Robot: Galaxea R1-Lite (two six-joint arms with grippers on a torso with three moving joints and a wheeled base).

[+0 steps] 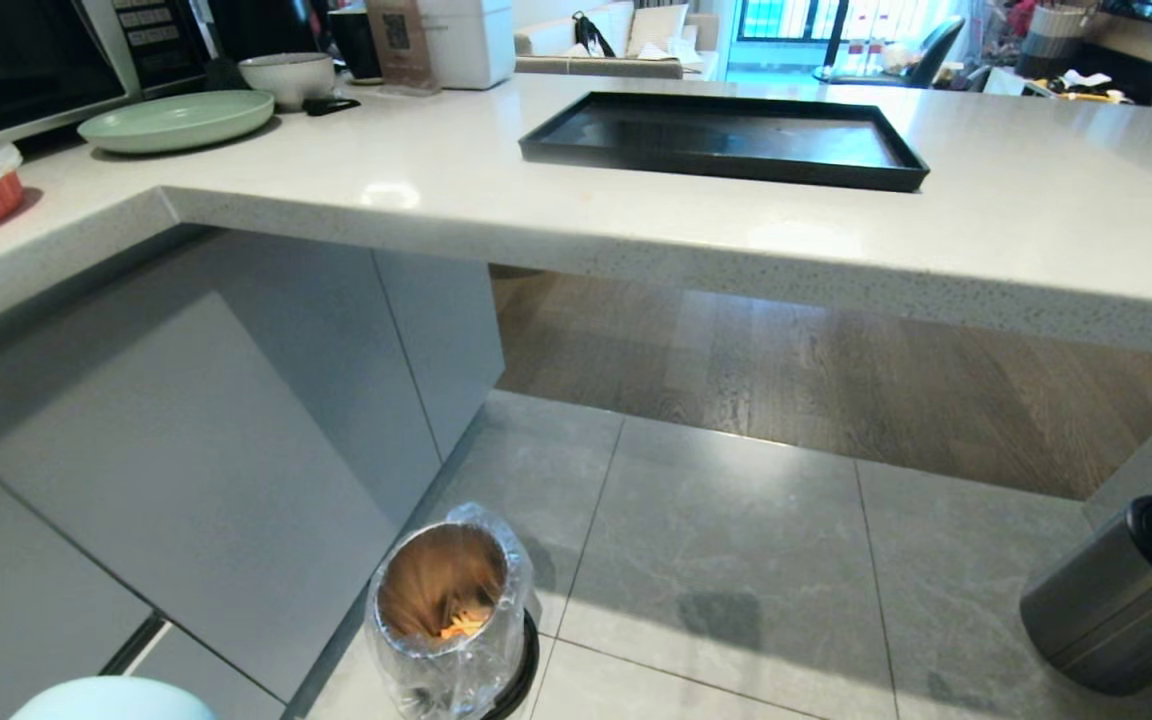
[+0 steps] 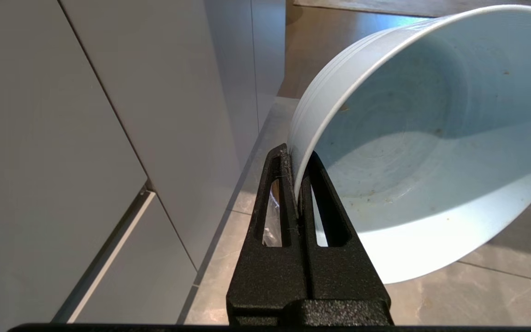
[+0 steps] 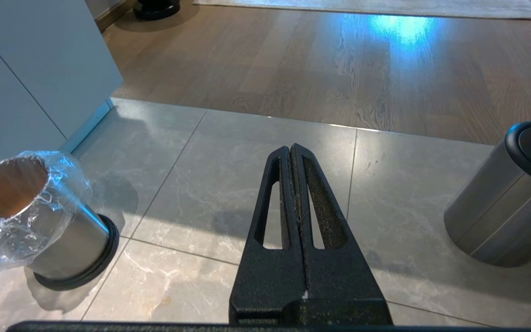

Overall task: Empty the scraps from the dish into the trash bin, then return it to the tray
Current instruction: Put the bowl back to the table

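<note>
The emptied dish is held by its rim in the closed left hand, tilted beside the trash bin holding the scraps, ready for return to the tray on the tabletop above.

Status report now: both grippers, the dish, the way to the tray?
Left gripper shut on dish rim, dish emptied. Right gripper shut, holding nothing. Scraps in trash bin. Tray on counter, nothing on it.
</note>
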